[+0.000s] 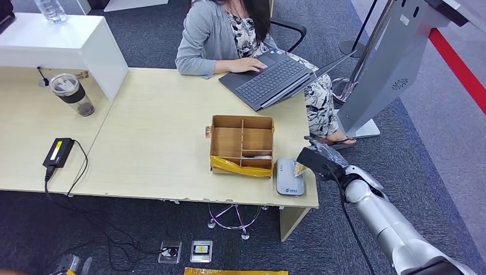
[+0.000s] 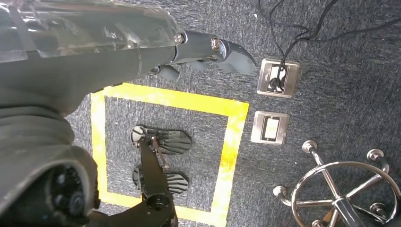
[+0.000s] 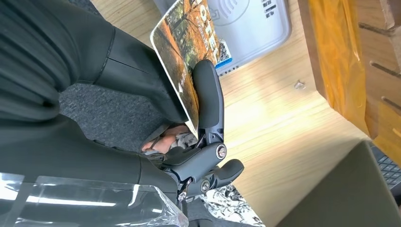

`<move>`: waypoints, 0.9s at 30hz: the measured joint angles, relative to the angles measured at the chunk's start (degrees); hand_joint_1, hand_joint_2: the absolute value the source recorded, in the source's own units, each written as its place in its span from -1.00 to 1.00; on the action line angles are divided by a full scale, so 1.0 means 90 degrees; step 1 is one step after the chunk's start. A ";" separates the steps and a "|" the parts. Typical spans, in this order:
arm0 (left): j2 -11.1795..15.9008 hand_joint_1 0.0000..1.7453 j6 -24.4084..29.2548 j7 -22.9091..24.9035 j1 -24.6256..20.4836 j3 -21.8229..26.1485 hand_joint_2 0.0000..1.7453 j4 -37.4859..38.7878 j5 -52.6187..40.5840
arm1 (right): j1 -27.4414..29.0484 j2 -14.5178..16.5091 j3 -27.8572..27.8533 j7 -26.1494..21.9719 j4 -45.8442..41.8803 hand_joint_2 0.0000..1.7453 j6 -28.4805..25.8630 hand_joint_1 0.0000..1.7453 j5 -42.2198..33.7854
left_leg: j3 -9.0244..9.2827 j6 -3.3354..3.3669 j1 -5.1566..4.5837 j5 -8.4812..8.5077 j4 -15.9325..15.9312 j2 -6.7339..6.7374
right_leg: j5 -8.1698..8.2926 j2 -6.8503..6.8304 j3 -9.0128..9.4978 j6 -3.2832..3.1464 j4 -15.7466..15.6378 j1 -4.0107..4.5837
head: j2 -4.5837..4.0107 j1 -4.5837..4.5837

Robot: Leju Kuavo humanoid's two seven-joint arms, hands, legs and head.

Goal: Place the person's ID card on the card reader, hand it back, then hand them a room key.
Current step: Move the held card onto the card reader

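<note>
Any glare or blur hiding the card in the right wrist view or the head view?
Right wrist view: card sharp, print readable; glare only on the clear plastic wrap by the wrist. Head view: even light, card too small to read over the card reader.

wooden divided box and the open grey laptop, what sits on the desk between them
Nothing: in the head view the pale wooden desk is bare between the wooden divided box and the open grey laptop.

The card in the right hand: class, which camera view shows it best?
The right wrist view: the card appears close up, its autumn-tree print clear, pinched by the right hand near the reader. The head view shows it as a small speck. The left wrist view faces the floor.
</note>
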 joint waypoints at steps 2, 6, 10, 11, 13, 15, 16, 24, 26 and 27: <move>0.0000 -1.00 0.0011 0.0001 0.0001 0.0000 -1.00 0.0001 0.0000 | -0.0038 -0.0016 -0.0019 0.0010 0.0016 1.00 -0.0031 1.00 -0.0016 | 0.0000 0.0000 0.0000 0.0000 0.0000 0.0000 | 0.0000 0.0000 0.0000 0.0000 0.0000 0.0000 | 0.0000 0.0000; 0.0000 -1.00 0.0025 0.0001 0.0004 0.0000 -1.00 0.0006 -0.0010 | -0.0199 -0.0138 -0.0146 0.0076 0.0010 1.00 -0.0030 1.00 -0.0070 | -0.0001 0.0000 -0.0001 0.0000 0.0003 0.0000 | 0.0001 -0.0001 0.0000 0.0001 0.0000 -0.0001 | 0.0000 0.0001; 0.0001 -1.00 0.0025 0.0001 0.0009 0.0000 -1.00 0.0010 -0.0036 | -0.0394 -0.0333 -0.0358 0.0182 -0.0151 1.00 0.0045 1.00 -0.0109 | -0.0003 0.0000 -0.0001 0.0000 0.0007 0.0000 | 0.0001 0.0000 -0.0001 0.0001 0.0000 -0.0002 | 0.0000 0.0000; 0.0002 -1.00 0.0025 0.0000 0.0009 0.0000 -1.00 0.0011 -0.0046 | -0.0461 -0.0395 -0.0421 0.0219 -0.0226 1.00 0.0085 1.00 -0.0104 | -0.0004 0.0000 -0.0001 0.0000 0.0008 0.0000 | 0.0001 0.0000 -0.0001 0.0001 0.0000 -0.0002 | 0.0000 0.0000; 0.0004 -1.00 0.0027 -0.0004 0.0010 0.0000 -1.00 0.0015 -0.0070 | -0.0639 -0.0531 -0.0546 0.0300 -0.0407 1.00 0.0181 1.00 -0.0070 | -0.0004 0.0000 -0.0002 0.0000 0.0009 0.0000 | 0.0001 0.0000 -0.0001 0.0002 0.0000 -0.0002 | 0.0000 0.0000; 0.0005 -1.00 0.0029 -0.0024 0.0010 0.0000 -1.00 0.0022 -0.0092 | -0.0855 -0.0673 -0.0671 0.0402 -0.0634 1.00 0.0317 1.00 -0.0021 | -0.0004 0.0000 -0.0002 0.0000 0.0010 0.0000 | 0.0002 -0.0001 -0.0001 0.0002 0.0000 -0.0002 | 0.0000 0.0000; 0.0005 -1.00 0.0029 -0.0040 0.0010 0.0000 -1.00 0.0024 -0.0109 | -0.0960 -0.0739 -0.0732 0.0458 -0.0757 1.00 0.0398 1.00 -0.0011 | -0.0004 0.0000 -0.0002 0.0000 0.0010 0.0000 | 0.0002 -0.0001 -0.0001 0.0002 0.0000 -0.0002 | 0.0000 0.0001; 0.0002 -1.00 0.0013 -0.0128 0.0011 0.0000 -1.00 0.0036 -0.0268 | -0.1512 -0.1089 -0.0961 0.0930 -0.1961 1.00 0.0906 1.00 -0.0182 | -0.0005 0.0000 -0.0001 0.0000 0.0011 0.0004 | 0.0002 0.0003 -0.0001 0.0002 0.0003 -0.0001 | 0.0000 -0.0001; 0.0002 -1.00 0.0001 -0.0140 0.0009 0.0000 -1.00 0.0036 -0.0298 | -0.1613 -0.1074 -0.0940 0.1020 -0.2304 1.00 0.0987 1.00 -0.0211 | -0.0005 0.0000 0.0000 0.0000 0.0011 0.0006 | 0.0002 0.0006 -0.0001 0.0002 0.0005 -0.0001 | 0.0000 -0.0001; 0.0001 -1.00 -0.0004 -0.0151 0.0008 0.0000 -1.00 0.0036 -0.0313 | -0.1659 -0.1047 -0.0925 0.1063 -0.2463 1.00 0.1019 1.00 -0.0220 | -0.0006 0.0000 0.0000 0.0000 0.0011 0.0005 | 0.0002 0.0007 -0.0001 0.0002 0.0006 0.0000 | 0.0000 -0.0001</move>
